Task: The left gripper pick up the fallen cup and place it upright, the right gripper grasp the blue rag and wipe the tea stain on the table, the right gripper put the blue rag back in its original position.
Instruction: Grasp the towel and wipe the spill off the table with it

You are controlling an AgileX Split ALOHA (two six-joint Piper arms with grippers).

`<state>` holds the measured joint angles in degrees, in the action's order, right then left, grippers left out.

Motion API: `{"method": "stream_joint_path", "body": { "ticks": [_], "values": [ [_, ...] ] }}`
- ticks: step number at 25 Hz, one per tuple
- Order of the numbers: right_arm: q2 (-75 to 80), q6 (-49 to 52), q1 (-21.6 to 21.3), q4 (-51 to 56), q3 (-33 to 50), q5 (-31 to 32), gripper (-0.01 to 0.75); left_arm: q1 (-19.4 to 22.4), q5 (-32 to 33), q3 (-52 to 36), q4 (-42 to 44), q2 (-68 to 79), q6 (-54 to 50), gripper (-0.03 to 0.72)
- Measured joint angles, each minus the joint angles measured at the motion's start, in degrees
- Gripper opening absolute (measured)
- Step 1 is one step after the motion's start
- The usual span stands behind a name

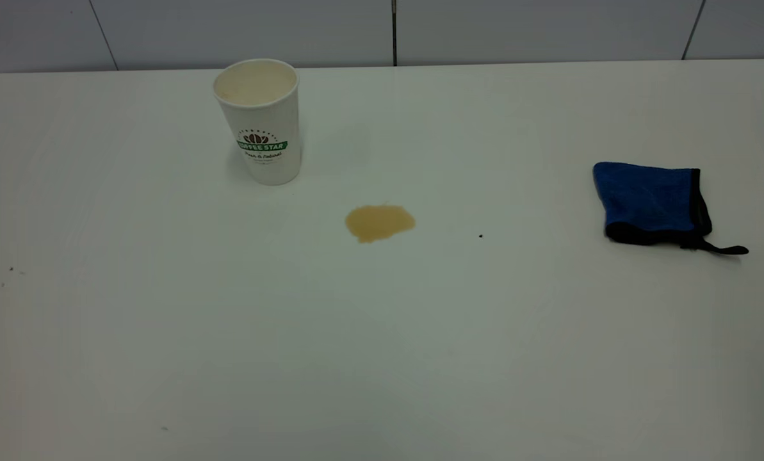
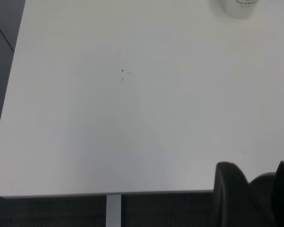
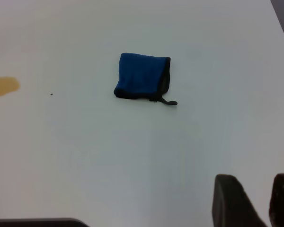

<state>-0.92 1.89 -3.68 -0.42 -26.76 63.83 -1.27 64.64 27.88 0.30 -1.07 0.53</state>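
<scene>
Cup (image 1: 259, 121), tapered white paper with green logo band, stands upright left of centre on the smooth white table (image 1: 228, 352). Tea stain (image 1: 379, 222), a tan oval puddle, lies near it toward centre. Blue rag (image 1: 654, 202), folded microfibre with black edging and loop tail, lies well apart at right. Left gripper (image 2: 253, 189) and right gripper (image 3: 251, 201): dark fingertips parted with a gap, holding nothing, back from the objects.

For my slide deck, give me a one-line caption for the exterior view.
Upright white paper cup, tan tea stain and folded blue microfibre rag on a white table.
</scene>
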Motion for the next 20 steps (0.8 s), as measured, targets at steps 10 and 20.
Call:
{"method": "stream_joint_path", "body": {
  "ticks": [10, 20],
  "values": [
    [9.5, 1.0, 0.0, 2.1, -5.9, -1.1, 0.417, 0.0, 0.0, 0.0, 0.0, 0.0, 0.0, 0.238],
    [49.4, -4.9, 0.0, 2.1, -19.6, -14.5, 0.726, 0.0, 0.0, 0.0, 0.0, 0.0, 0.0, 0.238]
  ]
}}
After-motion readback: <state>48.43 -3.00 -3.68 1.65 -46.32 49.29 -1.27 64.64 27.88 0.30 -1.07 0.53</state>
